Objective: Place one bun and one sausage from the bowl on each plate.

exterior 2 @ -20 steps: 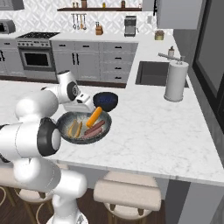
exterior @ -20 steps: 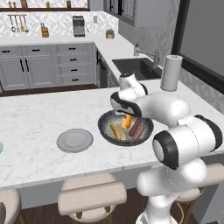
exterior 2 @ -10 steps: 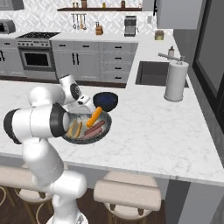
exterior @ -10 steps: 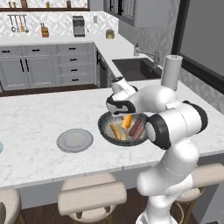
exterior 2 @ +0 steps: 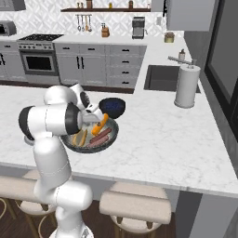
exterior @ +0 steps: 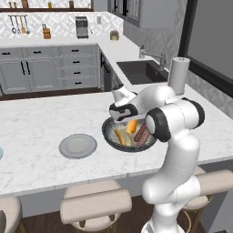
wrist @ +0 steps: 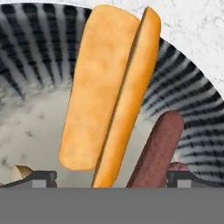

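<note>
hovering low over the bowl, the gripper is seen in the hand view with its two dark fingertips set wide apart at the bottom corners, nothing clamped between them. a split bun is framed directly between the tips, stood against the bowl's ribbed grey wall, with a reddish sausage just beside it on one side; a small pale bit at the lower corner cannot be identified.

in the left base view the wrist is bent down over the near rim of the bowl, and inside it a bun, a second bun and two sausages are seen lying close together. the bowl sits on the white marble counter. a grey plate lies near the bowl, on its left, bare, and apart from it. a sliver of a pale blue plate is cut by the left edge of that view.

in the right base view a small navy bowl is seen just behind the bowl, and a paper towel roll stands upright by the sink, well apart.
</note>
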Motion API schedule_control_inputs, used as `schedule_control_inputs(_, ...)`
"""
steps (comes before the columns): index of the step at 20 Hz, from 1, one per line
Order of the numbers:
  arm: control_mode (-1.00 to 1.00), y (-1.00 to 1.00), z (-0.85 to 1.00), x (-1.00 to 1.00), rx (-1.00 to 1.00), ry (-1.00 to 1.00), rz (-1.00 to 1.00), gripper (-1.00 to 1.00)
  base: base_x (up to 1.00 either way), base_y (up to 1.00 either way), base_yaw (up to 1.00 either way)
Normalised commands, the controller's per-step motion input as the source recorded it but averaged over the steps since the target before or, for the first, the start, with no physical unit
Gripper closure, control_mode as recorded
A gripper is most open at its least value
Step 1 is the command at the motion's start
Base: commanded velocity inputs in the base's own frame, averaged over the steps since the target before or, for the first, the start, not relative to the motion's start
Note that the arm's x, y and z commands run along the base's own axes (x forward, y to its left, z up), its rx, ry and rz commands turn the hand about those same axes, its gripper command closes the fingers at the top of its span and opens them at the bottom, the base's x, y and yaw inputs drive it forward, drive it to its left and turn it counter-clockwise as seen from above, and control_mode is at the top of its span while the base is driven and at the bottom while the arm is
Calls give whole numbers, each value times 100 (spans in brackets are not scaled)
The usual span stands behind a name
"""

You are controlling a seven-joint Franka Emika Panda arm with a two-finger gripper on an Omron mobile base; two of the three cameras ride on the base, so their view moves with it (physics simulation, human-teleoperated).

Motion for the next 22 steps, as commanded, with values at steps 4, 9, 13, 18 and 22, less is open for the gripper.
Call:
schedule_control_inputs(4,-100,0,-30,26,-1,-1,0,-100,0,0,0)
schedule_control_inputs(9,-100,-2,-35,6,0,-5,0,-100,0,0,0)
schedule_control_inputs(13,-100,0,-21,5,0,-3,0,-100,0,0,0)
schedule_control_inputs(18,-100,0,-27,0,0,-5,0,-100,0,0,0)
schedule_control_inputs(22,-100,0,-18,1,0,-9,0,100,0,0,0)
